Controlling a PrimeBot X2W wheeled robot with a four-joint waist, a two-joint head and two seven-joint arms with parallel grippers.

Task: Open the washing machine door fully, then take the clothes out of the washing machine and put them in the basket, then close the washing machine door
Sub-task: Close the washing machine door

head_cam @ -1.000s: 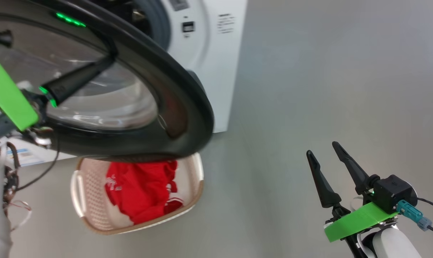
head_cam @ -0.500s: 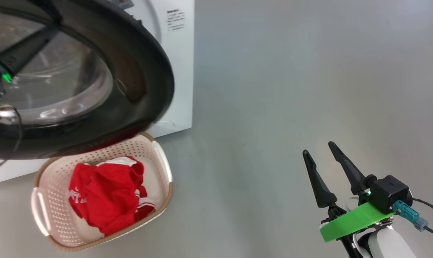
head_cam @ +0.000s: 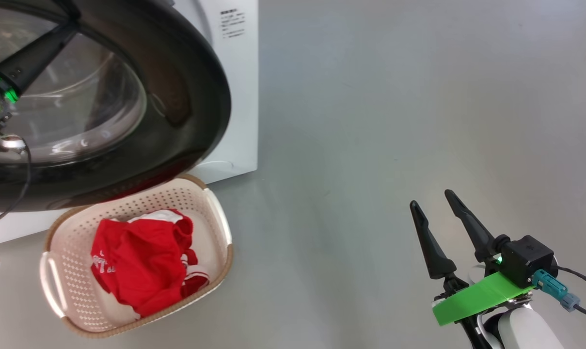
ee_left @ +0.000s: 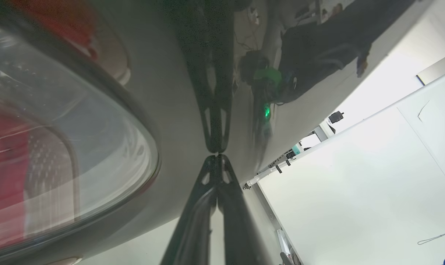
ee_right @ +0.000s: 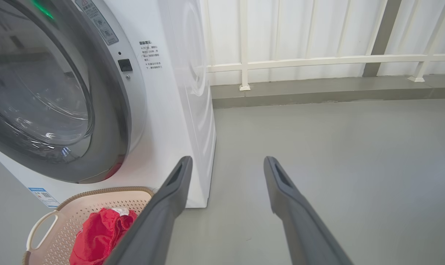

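Door (head_cam: pixel 196 97) nearer shut, basket (head_cam: pixel 72 235) partly hidden

Red clothes (ee_right: pixel 97 235) in basket (ee_right: pixel 126 204) below washing machine door (ee_right: pixel 42 92)

Right hand (head_cam: pixel 431 198), two long black tapered fingers (head_cam: pixel 431 249), green plate (head_cam: pixel 477 298), black block (head_cam: pixel 528 259), teal connector (head_cam: pixel 549 283), white forearm (head_cam: pixel 520 332)

Counting one washing machine (head_cam: pixel 239 72), one door (head_cam: pixel 196 97), one basket (head_cam: pixel 72 286), one clothes heap (head_cam: pixel 137 261), one left claw (ee_left: pixel 216 156), one right claw (head_cam: pixel 431 198).
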